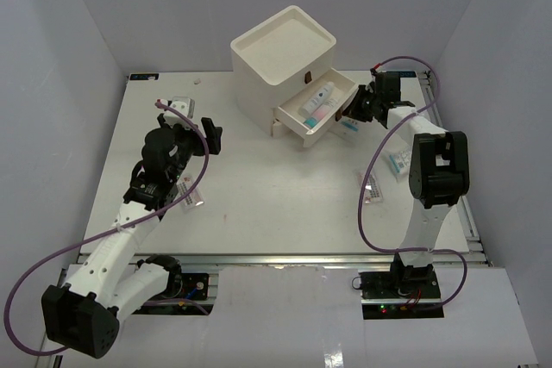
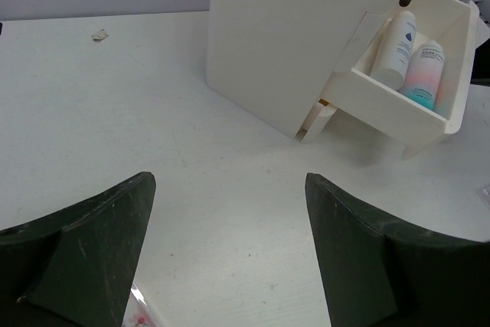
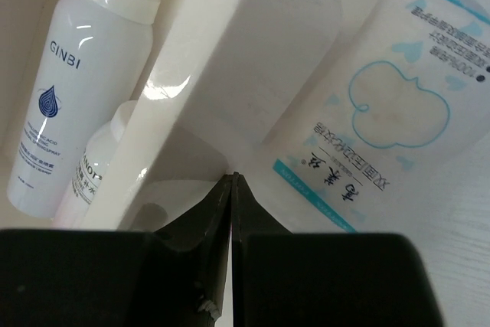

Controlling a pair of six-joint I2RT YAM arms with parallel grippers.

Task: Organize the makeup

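- Drawer box (image 1: 285, 62) stands at the back middle of the table (image 1: 276, 221), one drawer (image 1: 338, 92) pulled out toward the right.
- Two tubes (image 2: 398, 47) lie side by side in that drawer.
- Near sachet (image 3: 383, 105) lies on the table just right of the drawer.
- Two right sachets (image 1: 398, 161) lie further forward.
- Left of the box, a tiny scrap at the back and, nearer us, a front sachet (image 1: 188, 197).

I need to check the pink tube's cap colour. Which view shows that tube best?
Left wrist: the pink tube lies nearly whole in the open drawer, teal cap showing. The top view shows it too, but small. The right wrist view catches only a white part of it past the drawer wall.
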